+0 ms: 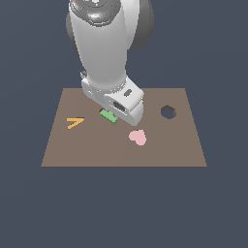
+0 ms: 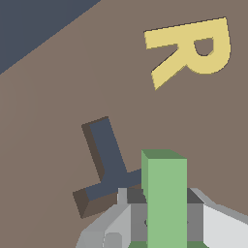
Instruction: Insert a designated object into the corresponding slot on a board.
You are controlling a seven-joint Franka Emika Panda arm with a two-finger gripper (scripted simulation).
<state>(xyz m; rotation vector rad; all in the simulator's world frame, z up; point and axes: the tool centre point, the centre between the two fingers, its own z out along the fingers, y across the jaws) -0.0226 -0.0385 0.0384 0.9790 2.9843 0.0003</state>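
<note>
Holding the green T block [image 2: 164, 198] by its stem, our gripper [image 2: 162, 218] hovered just beside the dark T slot [image 2: 107, 162] on the brown board [image 1: 160, 145]. We judged the block light, rigid and smooth-sided, best pinched across its flat faces.

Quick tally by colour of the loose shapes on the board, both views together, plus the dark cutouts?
Green: 1, T block, in the gripper
Orange: 1, V piece
Pink: 1, heart
Yellow: 1, R
Dark cutouts: 2, T slot, hexagonal hole
Total: 4 shapes, 2 cutouts, on one board
</note>
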